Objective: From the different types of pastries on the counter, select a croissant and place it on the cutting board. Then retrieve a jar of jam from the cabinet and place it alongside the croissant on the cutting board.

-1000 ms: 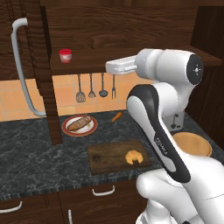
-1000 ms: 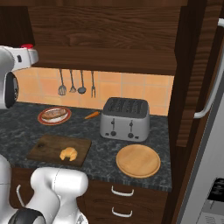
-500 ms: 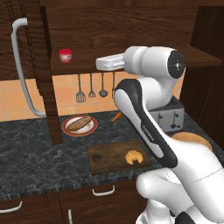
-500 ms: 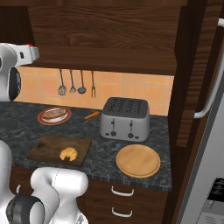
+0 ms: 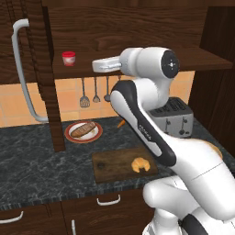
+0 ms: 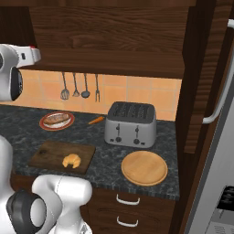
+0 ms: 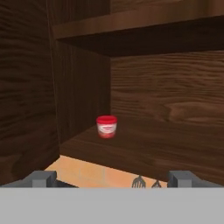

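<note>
In the hand view, the two dark fingertips (image 7: 43,178) are seen spread wide apart at the bottom edge, with nothing held between them. The gripper (image 5: 97,66) is raised to the level of the cabinet shelf (image 5: 202,59), pointed toward the jar of jam (image 7: 106,127). The jar, red-lidded with a pale band, is set upright on the shelf, well apart from the fingers and close to the cabinet's inner side wall (image 7: 26,87).

Below the shelf, the croissant (image 5: 140,164) is seen lying on the cutting board (image 5: 110,165), so the first half of the task is judged done. Beyond the board, a brown roll on a plate (image 5: 83,131), a toaster (image 6: 130,123) and a round wooden disc (image 6: 144,167) are set on the counter (image 5: 27,170).

Risks are judged as follows: because the jar is small and squat, it could be knocked over or pushed deeper along the shelf by a slightly off-centre approach. One finger could be caught against the side wall, as little room is left beside the jar.
</note>
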